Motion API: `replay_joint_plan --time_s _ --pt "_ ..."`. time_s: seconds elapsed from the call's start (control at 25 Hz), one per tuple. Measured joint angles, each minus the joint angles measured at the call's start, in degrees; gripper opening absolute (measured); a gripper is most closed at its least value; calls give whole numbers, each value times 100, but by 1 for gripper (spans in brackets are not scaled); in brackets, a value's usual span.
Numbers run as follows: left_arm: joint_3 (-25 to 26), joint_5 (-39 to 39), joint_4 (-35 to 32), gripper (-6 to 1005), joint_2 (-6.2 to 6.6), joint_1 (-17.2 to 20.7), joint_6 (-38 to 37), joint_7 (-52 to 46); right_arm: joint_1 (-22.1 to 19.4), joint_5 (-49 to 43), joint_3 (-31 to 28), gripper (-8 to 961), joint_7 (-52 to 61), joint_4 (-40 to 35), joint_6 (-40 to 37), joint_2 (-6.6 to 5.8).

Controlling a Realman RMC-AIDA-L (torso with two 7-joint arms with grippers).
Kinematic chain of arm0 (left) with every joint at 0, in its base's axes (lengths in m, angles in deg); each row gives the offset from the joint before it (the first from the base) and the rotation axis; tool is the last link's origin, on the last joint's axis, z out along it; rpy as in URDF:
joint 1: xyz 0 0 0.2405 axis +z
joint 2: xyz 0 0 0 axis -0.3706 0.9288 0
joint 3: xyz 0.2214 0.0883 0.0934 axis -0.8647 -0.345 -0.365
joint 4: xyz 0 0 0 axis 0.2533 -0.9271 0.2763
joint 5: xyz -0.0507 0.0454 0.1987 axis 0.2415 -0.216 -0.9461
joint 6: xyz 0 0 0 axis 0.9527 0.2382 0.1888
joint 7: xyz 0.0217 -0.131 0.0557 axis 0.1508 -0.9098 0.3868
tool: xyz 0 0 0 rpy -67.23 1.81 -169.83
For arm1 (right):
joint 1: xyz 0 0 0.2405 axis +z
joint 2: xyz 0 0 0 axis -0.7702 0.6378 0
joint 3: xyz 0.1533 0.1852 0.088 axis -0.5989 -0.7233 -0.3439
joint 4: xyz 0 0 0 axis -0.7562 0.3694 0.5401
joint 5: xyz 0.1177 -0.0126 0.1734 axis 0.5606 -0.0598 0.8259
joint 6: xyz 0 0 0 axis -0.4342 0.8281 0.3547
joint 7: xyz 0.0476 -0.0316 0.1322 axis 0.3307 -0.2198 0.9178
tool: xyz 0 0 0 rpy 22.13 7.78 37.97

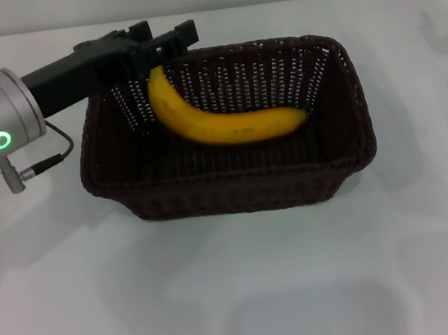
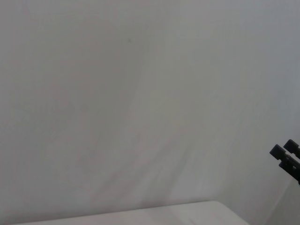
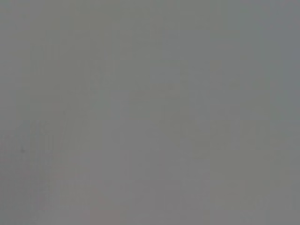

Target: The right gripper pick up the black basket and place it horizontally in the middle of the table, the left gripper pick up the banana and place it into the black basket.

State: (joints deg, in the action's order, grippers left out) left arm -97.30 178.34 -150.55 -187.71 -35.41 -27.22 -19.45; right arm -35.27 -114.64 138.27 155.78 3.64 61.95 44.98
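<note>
Banana (image 1: pixel 222 122) lies inside black basket (image 1: pixel 228 134) at table (image 1: pixel 241 297) centre; left gripper (image 1: pixel 160 45) spread open over its stem end, gripping nothing.

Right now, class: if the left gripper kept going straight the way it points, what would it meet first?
Probably nothing soon: the left gripper points rightward along the black basket's far rim, above the banana's stem end. Depth is unclear.

light: bright, diffuse, overhead | table (image 1: pixel 249 296): glossy, soft reflections | basket (image 1: pixel 235 191): faint shadow | right wrist view: dim, featureless grey blur
</note>
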Motion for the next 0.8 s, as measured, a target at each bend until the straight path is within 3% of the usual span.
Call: replay_joint_plan --time_s 0.12,0.36,0.52,0.8 --pt "22 77 13 872 -14 64 -127 304 0 0 26 692 2 0 0 0" --pt "56 719 -17 876 -26 352 -606 1234 -1 -1 39 692 5 29 2 -6" --pt "32 1967 -19 875 -37 679 -958 2788 32 1 36 692 6 142 2 -8" --pt "-63 4446 79 874 -43 1102 -925 6006 51 168 -2 692 11 296 6 -1"
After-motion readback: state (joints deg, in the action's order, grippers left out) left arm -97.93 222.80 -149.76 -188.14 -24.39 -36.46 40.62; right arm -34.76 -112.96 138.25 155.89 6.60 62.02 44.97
